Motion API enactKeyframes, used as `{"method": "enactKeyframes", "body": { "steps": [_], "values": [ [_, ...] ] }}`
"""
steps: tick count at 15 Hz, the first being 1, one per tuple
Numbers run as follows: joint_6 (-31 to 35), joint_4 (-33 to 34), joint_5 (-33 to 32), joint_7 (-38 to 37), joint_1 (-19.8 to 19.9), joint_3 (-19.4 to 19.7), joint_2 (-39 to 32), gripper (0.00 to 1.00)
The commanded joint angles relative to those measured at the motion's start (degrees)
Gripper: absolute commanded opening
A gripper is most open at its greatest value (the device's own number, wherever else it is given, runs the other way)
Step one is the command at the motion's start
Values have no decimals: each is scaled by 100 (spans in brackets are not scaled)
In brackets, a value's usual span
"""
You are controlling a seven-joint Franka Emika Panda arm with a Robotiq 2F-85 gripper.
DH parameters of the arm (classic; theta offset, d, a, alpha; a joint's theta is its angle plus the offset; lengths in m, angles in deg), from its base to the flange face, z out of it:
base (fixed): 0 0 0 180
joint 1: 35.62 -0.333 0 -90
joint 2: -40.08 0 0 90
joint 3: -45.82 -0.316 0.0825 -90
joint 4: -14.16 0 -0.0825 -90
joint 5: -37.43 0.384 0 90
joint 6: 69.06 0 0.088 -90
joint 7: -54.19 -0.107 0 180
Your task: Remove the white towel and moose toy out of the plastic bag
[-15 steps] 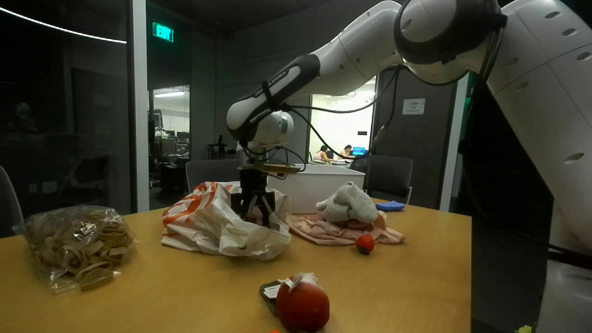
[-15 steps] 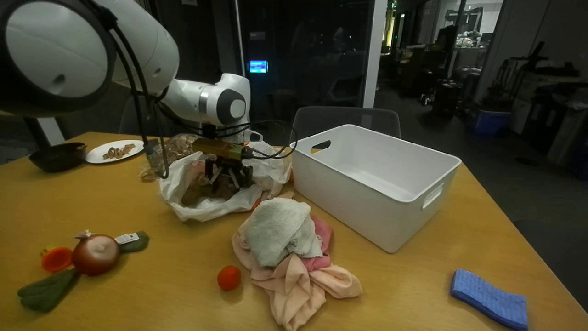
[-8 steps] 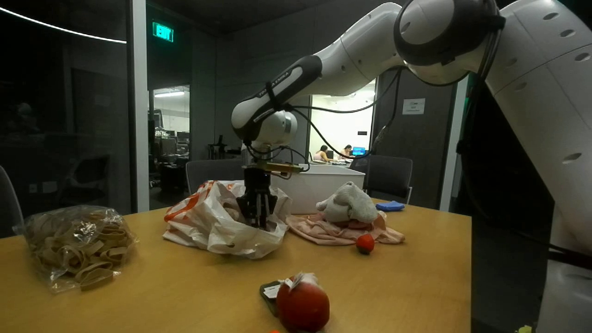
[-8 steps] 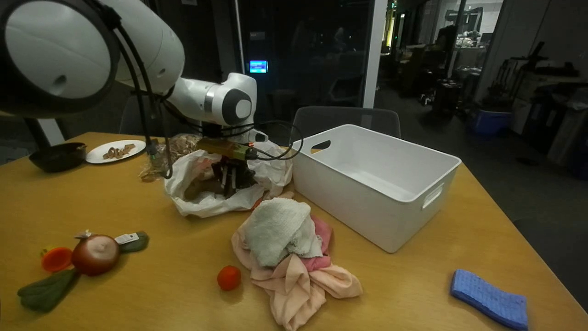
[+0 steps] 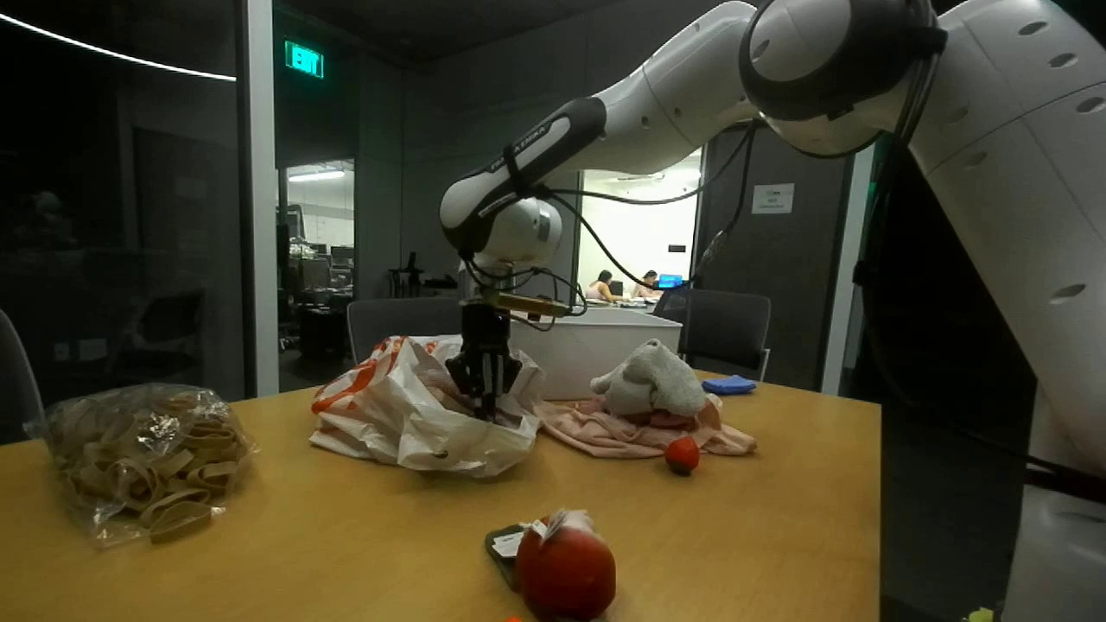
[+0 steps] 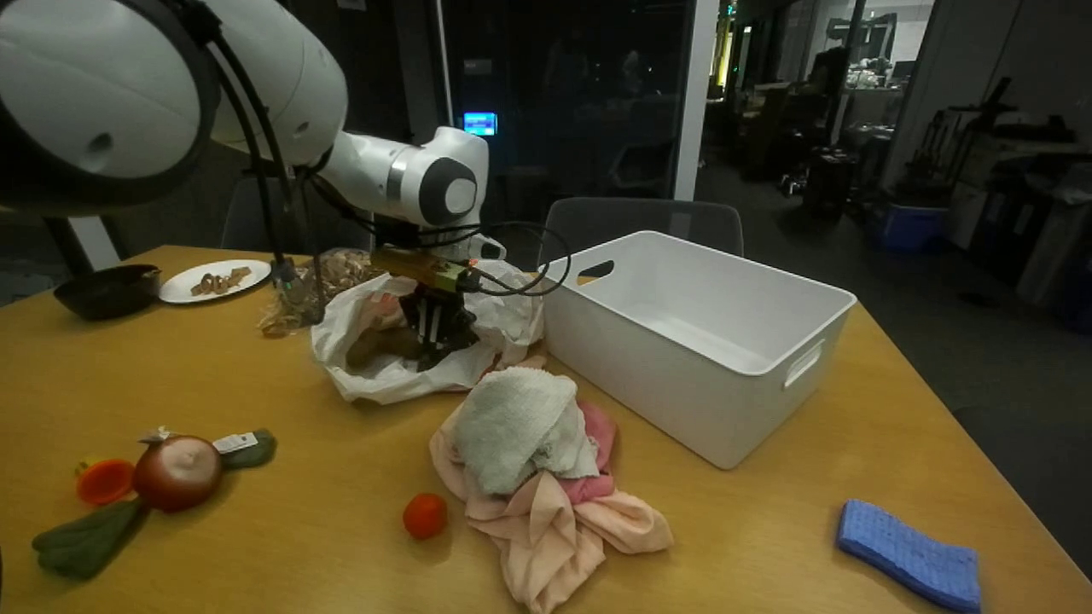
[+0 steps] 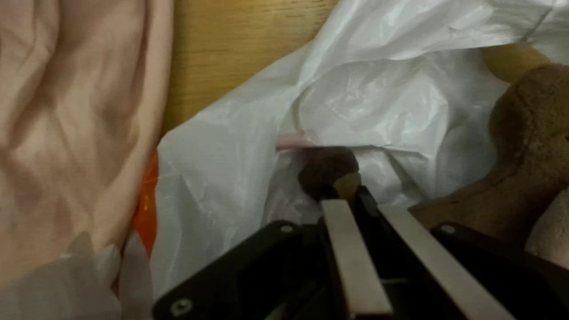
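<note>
The plastic bag (image 5: 406, 428), white with orange print, lies on its side with its mouth open; in the wrist view the bag (image 7: 218, 164) surrounds the toy. Inside it the brown plush moose toy (image 7: 529, 151) shows only in part, and a bit of it appears in an exterior view as a dark brown shape (image 6: 384, 345). My gripper (image 7: 352, 196) reaches down into the bag, shut on a small tan-and-brown part of the toy; what part it is I cannot tell. Outside the bag, the white towel (image 6: 520, 426) rests in a heap on pink cloth.
Beside the bag stands a white bin (image 6: 682, 358). Pink cloth (image 6: 554, 529) and a red-orange ball (image 6: 425, 516) lie in front. A toy onion (image 6: 177, 473), a blue sponge (image 6: 909, 554), a pan (image 6: 107, 292), a plate (image 6: 175, 286) and a clear bag of bands (image 5: 147, 462) are around.
The jaws have gone from open to shut around a piece of the moose toy. In both exterior views the gripper has moved a little to the right, and the bag has shifted slightly with it.
</note>
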Motion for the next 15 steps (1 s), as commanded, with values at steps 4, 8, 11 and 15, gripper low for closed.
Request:
{"method": "enactKeyframes", "body": {
  "steps": [4,8,11,15],
  "values": [
    [-1869,177,966,-1172,41,82,979,3],
    [-3105,364,1006,-2432,-6,230,1430,3],
    [-4075,507,1216,-3205,29,351,1611,3],
    [-4086,352,764,-4225,-26,553,1844,3]
  ]
}}
